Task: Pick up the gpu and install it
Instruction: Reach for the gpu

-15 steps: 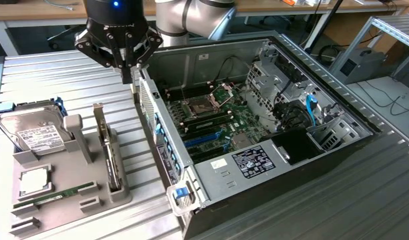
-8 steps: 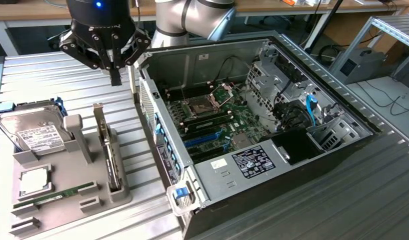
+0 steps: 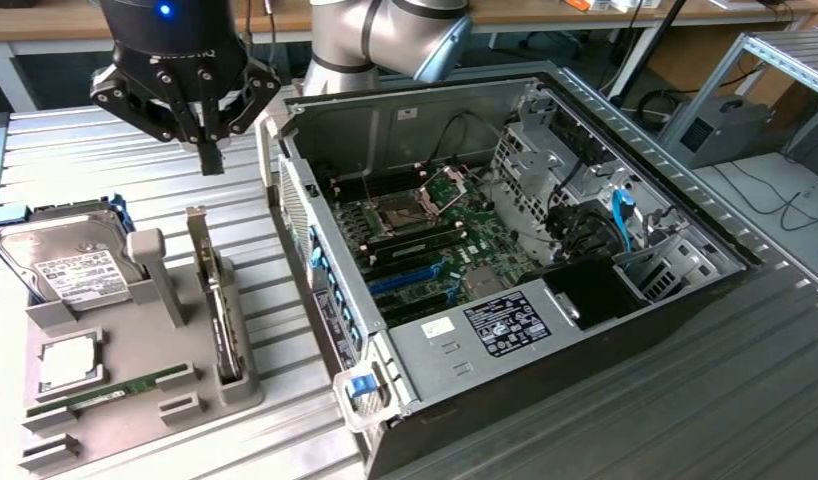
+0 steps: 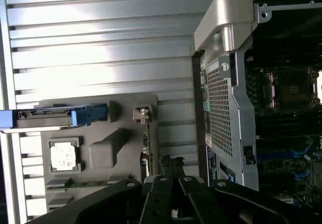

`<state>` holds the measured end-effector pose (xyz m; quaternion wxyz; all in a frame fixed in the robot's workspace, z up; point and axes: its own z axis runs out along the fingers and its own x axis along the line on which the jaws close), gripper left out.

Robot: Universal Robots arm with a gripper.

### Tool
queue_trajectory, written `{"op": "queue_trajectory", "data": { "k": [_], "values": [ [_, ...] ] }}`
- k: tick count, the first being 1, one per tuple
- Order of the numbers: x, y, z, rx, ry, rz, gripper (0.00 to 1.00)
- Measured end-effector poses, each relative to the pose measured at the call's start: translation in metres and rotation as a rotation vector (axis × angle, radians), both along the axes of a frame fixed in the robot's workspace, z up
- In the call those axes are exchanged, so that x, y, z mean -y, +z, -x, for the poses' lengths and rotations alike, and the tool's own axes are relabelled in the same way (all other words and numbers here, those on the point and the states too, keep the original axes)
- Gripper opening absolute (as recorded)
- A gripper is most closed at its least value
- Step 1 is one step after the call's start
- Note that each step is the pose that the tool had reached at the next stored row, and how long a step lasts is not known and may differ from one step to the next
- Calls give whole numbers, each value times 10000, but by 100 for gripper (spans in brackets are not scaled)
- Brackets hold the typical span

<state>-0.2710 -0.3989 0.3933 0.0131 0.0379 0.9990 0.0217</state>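
Currently, from the exterior view's left: drive [image 3: 69, 265] in the grey tray [image 3: 129, 345] on the counter [image 3: 62, 160]; gpu [image 3: 220, 310] upright on edge in the tray; hand [image 3: 212, 160] clenched, empty, above it; open case [image 3: 516, 250] rightmost.

Ribbed bare metal across the table [image 3: 62, 150], faintly shiny. Matt grey plastic for the holder tray [image 3: 129, 410]. Smooth bright metal and a white paper label on the hard drive [image 3: 62, 262]. Dull sheet metal around the computer case [image 3: 369, 125]. Matt black on the gripper [image 3: 212, 158]. Bare silver metal at the bracket end of the gpu [image 3: 222, 315].
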Motion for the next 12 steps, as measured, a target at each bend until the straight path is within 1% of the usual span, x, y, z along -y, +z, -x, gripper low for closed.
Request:
{"op": "queue_trajectory", "data": {
  "k": [7,12],
  "values": [
    [0,0,17,0,0,0,11],
    [0,0,109,0,1,0,11]
  ]
}}
